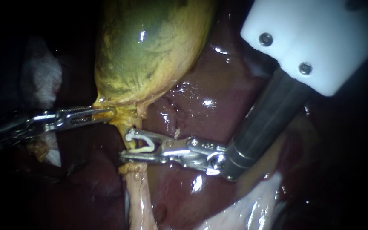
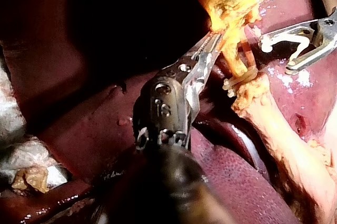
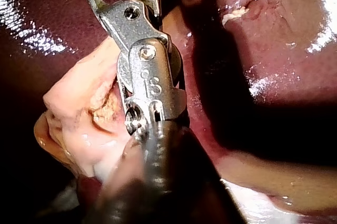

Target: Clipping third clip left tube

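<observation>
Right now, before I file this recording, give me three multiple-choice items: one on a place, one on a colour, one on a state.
1. Where does the left instrument grip?
A the narrow lower end of the gallbladder
B the liver
C nothing
2. What colour is the clip held in the right instrument?
A blue
B white
C black
3. How does that clip stand?
A pressed flat
B open, legs apart
C snapped in two
Key: 1 A, both jaws pinch the gallbladder just above the tube. 2 B, it shows white between the jaws. 3 B, a gap shows between its legs.
</observation>
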You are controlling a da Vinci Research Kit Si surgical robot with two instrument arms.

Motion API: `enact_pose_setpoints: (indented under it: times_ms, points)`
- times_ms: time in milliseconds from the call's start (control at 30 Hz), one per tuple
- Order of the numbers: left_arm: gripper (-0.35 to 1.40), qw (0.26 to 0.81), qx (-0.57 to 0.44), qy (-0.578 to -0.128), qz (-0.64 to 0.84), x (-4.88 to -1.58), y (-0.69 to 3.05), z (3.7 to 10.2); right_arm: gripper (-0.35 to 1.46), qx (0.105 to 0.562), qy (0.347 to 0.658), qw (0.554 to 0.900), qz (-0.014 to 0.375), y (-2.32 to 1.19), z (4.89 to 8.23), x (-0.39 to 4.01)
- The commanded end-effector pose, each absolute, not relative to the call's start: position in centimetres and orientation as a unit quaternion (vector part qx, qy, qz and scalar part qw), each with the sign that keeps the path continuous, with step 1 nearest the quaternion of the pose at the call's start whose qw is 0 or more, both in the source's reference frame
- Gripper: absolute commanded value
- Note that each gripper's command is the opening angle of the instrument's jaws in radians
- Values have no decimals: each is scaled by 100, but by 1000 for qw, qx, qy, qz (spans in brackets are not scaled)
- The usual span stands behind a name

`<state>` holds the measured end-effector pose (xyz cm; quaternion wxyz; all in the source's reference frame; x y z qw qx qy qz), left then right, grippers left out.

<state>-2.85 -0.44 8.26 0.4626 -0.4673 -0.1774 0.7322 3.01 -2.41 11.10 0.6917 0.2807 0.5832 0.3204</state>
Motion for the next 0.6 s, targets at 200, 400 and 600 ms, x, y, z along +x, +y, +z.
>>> enact_pose_setpoints:
  times_ms: [200, 400, 600]
  points:
    - [-35, 463, -467, -178, 732, -285, -44, 826, 53, 281, 575, 698, 322, -242, 1132, 302]
    - [-35, 463, -468, -178, 731, -285, -44, 824, 51, 283, 571, 698, 326, -243, 1146, 301]
    - [-35, 463, -468, -178, 731, -285, -43, 824, 50, 291, 566, 696, 332, -249, 1159, 307]
